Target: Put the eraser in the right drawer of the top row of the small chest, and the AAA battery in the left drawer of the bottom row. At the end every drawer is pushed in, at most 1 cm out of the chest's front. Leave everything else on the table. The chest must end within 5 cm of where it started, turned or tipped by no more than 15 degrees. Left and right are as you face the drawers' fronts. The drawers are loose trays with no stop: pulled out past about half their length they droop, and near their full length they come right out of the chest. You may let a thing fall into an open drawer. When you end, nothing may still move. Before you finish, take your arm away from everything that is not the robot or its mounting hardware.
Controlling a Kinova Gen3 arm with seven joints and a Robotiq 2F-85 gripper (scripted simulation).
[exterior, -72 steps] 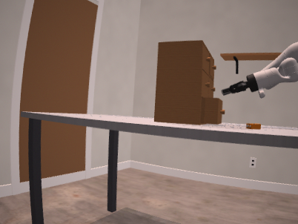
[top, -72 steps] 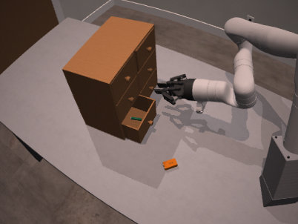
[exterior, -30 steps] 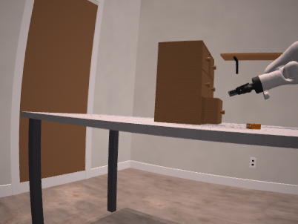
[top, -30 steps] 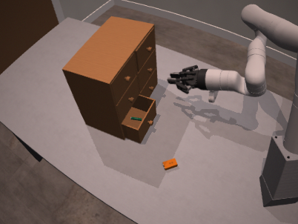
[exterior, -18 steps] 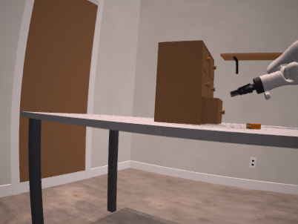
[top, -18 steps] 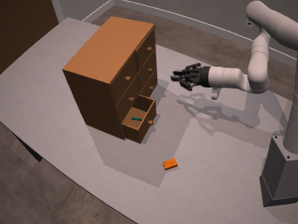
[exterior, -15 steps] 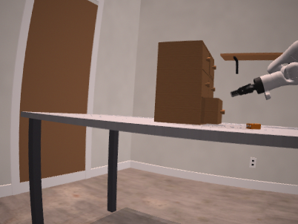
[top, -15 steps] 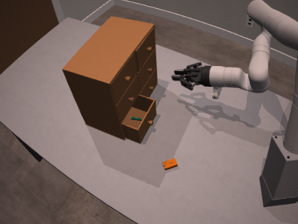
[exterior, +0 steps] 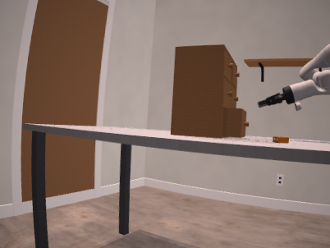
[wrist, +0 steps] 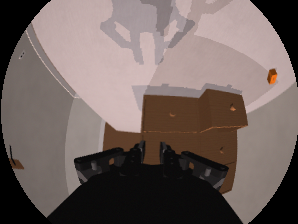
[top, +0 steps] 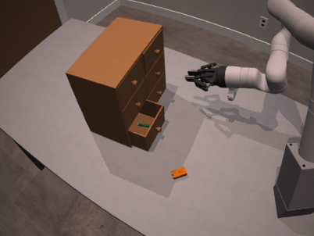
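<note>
The wooden chest [top: 117,74] stands on the table with its drawer fronts towards my arm. Its bottom-row left drawer [top: 148,125] is pulled partly out, and the green AAA battery [top: 143,125] lies inside it. The other drawers are pushed in, including the top-row right one [top: 157,51]. The orange eraser [top: 179,172] lies on the table in front of the chest, and it also shows in the wrist view [wrist: 272,76]. My gripper [top: 191,76] hovers level in front of the middle drawers, apart from the chest, nearly shut and empty; it also shows in the side view [exterior: 260,104].
My arm's base [top: 294,184] stands at the table's right edge. The open drawer juts out of the chest's front in the side view [exterior: 235,122]. A wall shelf with a hook [exterior: 279,62] is behind, off the table.
</note>
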